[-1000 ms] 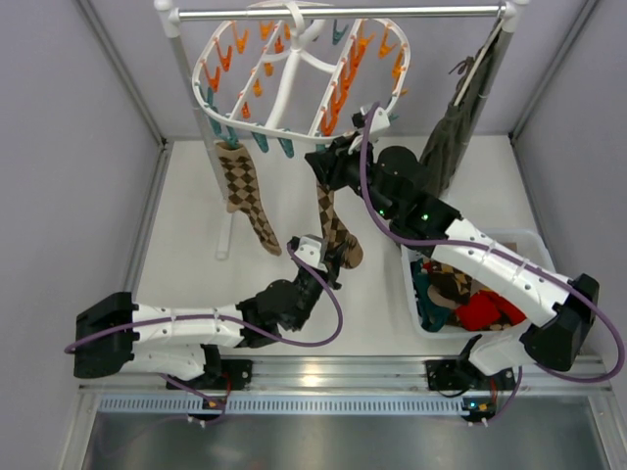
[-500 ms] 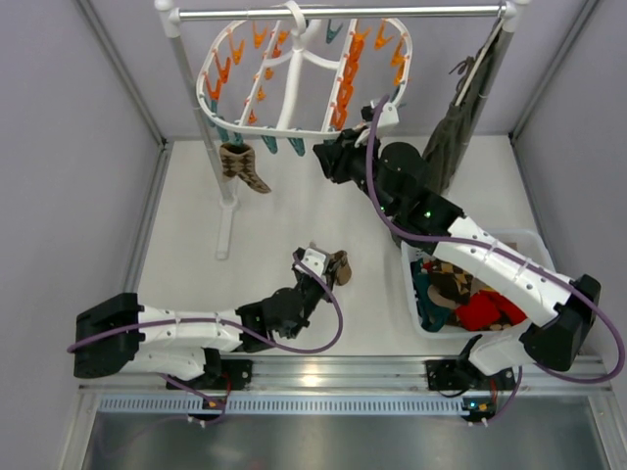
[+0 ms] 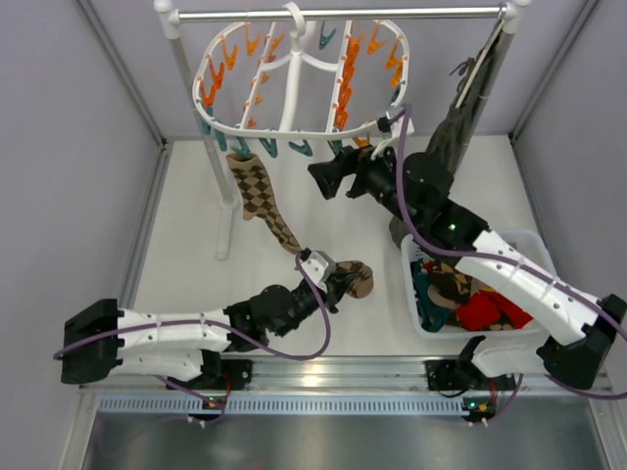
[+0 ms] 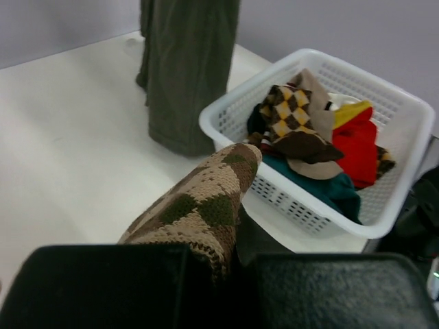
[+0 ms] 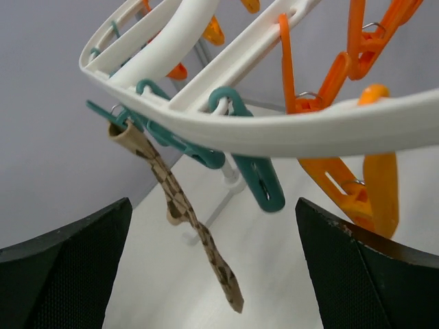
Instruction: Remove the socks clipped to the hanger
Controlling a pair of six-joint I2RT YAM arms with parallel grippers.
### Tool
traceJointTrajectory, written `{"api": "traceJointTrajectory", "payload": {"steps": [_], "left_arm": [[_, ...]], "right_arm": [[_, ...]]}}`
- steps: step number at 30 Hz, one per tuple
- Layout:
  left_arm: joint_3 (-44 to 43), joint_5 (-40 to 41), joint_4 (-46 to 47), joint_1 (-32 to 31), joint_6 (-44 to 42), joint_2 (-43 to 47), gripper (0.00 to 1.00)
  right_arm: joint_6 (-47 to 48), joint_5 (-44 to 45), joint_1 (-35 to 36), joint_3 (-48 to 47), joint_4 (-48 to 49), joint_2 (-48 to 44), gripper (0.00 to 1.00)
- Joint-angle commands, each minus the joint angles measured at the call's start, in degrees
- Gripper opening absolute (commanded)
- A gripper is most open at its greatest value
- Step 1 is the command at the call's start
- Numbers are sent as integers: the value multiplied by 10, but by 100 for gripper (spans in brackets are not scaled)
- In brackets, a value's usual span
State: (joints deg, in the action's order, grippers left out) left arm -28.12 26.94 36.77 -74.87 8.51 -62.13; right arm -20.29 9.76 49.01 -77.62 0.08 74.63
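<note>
**One held, one clipped**

My left hand is clamped tight on a brown argyle sock, well below and in front of the hanger. My right hand stands wide and empty just under the hanger's near rim. A second argyle sock hangs clipped at the hanger's near-left edge

Bright, even overhead light washed the white table, leaving only faint soft shadows, with a glare patch on the front metal rail and the argyle sock blurred nearest the left wrist lens.
</note>
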Motion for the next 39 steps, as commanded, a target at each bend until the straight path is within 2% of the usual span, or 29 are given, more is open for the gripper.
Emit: {"api": "traceJointTrajectory", "payload": {"steps": [1, 3, 8, 11, 15, 17, 21, 23, 25, 27, 29, 30, 31, 32, 34, 35, 36, 39], "left_arm": [[-42, -109, -3, 0, 13, 10, 0], [-53, -144, -4, 0, 17, 10, 0], [-107, -179, -18, 0, 27, -9, 0], [-139, -214, -23, 0, 34, -33, 0], [-220, -223, -35, 0, 37, -90, 0], [-257, -232, -43, 0, 35, -144, 0], [-361, -258, -73, 0, 35, -249, 0], [-431, -267, -83, 0, 34, -321, 2], [-519, -268, -119, 1, 34, -392, 3], [-576, -304, -143, 2, 41, -442, 2], [-663, -316, -180, 3, 47, -515, 13], [-695, -320, -194, 3, 52, -537, 23], [-721, -322, -213, 4, 55, -557, 41], [-759, -321, -240, 4, 59, -588, 47], [-767, -319, -250, 4, 68, -605, 62], [-765, -319, -250, 4, 70, -605, 90], [-759, -321, -250, 3, 70, -603, 98], [-736, -317, -250, 4, 67, -588, 98]], "right_arm": [[11, -47, -8, 8, -54, -75, 99], [34, -59, -7, 12, -128, -94, 99], [80, -74, -8, 38, -235, -168, 99], [82, -62, -8, 57, -259, -221, 99], [84, -36, -8, 81, -288, -294, 99], [88, -20, -8, 83, -314, -330, 100], [86, 74, -8, 71, -353, -388, 99], [70, 153, -8, 55, -375, -420, 99], [62, 191, -8, 41, -387, -441, 99], [60, 245, -9, 27, -416, -448, 99], [59, 274, -8, 10, -439, -454, 99], [61, 289, -8, 6, -443, -456, 99], [64, 292, -8, 2, -446, -461, 99], [64, 293, -8, 0, -453, -462, 100], [67, 295, -8, -2, -461, -466, 99], [68, 299, -8, -1, -462, -467, 99], [69, 307, -8, 2, -463, -468, 99], [70, 317, -9, 20, -453, -474, 99]]}}
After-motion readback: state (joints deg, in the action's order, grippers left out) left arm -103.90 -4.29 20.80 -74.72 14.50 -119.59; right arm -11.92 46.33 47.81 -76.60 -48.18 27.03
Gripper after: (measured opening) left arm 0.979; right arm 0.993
